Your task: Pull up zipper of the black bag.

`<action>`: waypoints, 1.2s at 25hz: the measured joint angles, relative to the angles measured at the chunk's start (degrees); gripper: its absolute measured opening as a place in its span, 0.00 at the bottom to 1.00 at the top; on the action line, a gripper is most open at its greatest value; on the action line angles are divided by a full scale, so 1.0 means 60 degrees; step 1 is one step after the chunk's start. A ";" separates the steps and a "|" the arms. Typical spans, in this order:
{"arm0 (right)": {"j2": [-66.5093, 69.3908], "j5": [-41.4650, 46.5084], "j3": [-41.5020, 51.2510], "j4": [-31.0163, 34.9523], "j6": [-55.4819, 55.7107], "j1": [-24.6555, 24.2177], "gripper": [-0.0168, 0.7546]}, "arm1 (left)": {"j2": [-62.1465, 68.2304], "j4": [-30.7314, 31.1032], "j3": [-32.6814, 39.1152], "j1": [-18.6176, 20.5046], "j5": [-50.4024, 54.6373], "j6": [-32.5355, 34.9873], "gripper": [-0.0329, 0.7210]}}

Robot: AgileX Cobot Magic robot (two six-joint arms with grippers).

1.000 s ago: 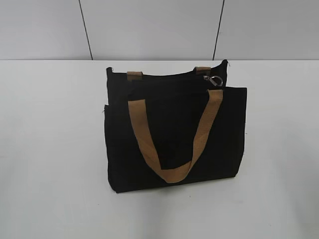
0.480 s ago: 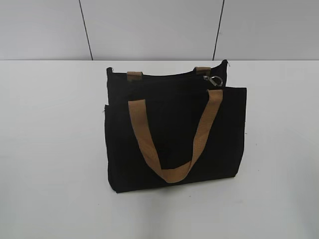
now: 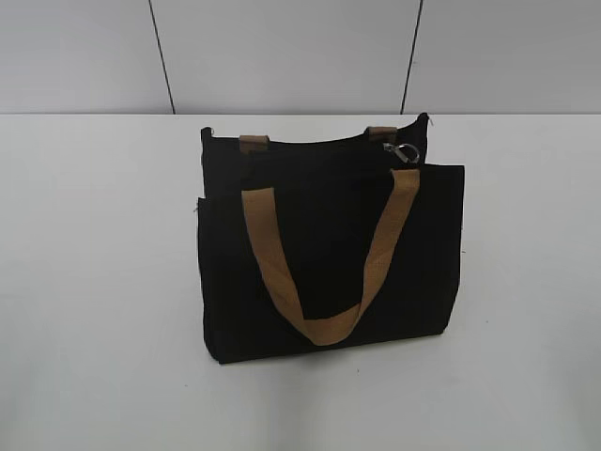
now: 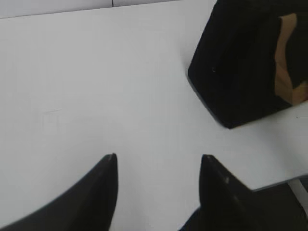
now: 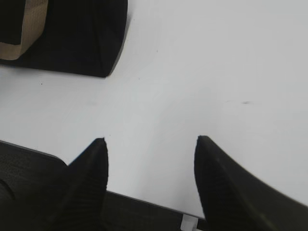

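The left claw hangs with its jaws spread over bare white tabletop near the front edge, gripping nothing, the black bag off to its right. That black bag stands upright mid-tabletop toward the far edge, one tan handle drooping down its front, and the zipper's silver ring pull sits at the right end of its top. The right claw is likewise spread and empty, over the front edge.

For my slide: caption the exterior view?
Black bag on white table, silver zipper pull at its top right corner.
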 joint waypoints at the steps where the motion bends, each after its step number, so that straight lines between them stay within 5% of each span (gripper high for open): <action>1: -0.0157 0.0048 0.0037 0.0000 -0.0014 0.0000 0.60 | 0.0000 0.0000 0.0012 -0.0074 -0.0047 0.0000 0.59; 18: -0.1509 0.0142 0.0076 -0.0011 0.0004 0.0000 0.60 | -0.0340 0.0695 0.0168 0.1436 -0.0507 -0.1139 0.58; 30: -0.1509 0.0142 0.0076 -0.0020 0.0057 0.0000 0.60 | -0.0340 0.0706 0.0168 0.1424 -0.0507 -0.1141 0.58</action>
